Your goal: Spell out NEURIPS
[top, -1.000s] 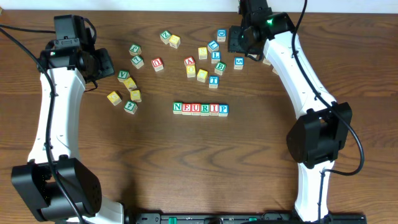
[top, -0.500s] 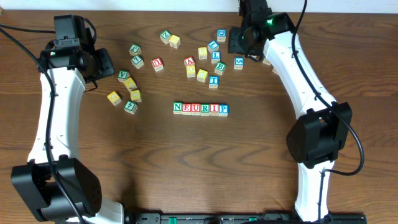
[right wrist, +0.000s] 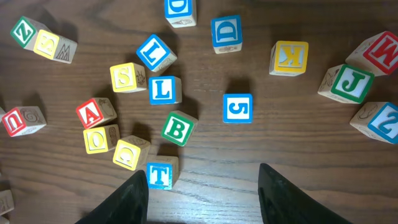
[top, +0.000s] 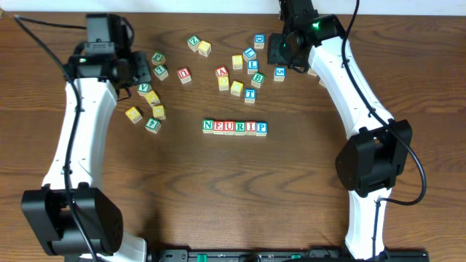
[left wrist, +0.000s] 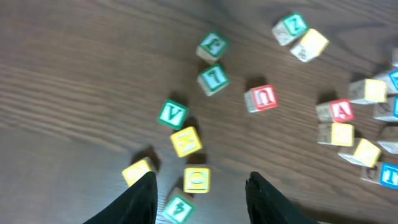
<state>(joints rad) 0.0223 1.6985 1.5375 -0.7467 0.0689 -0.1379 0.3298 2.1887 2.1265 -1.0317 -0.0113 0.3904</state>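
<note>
- Cubes spelling NEURIP (top: 234, 127) sit in a row on the desk (top: 233, 189).
- A yellow S cube (right wrist: 127, 76) lies loose among others.
- The left pincer (left wrist: 200, 185) and right pincer (right wrist: 203, 177) hang released, empty.

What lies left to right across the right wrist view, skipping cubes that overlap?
Red wooden U cube → yellow wooden S cube → green wooden B cube → blue wooden 5 cube → yellow wooden K cube → green wooden J cube.

Cube row (top: 234, 127) reads NEURIP; blue cube (right wrist: 237, 107) 5, maybe S.
</note>
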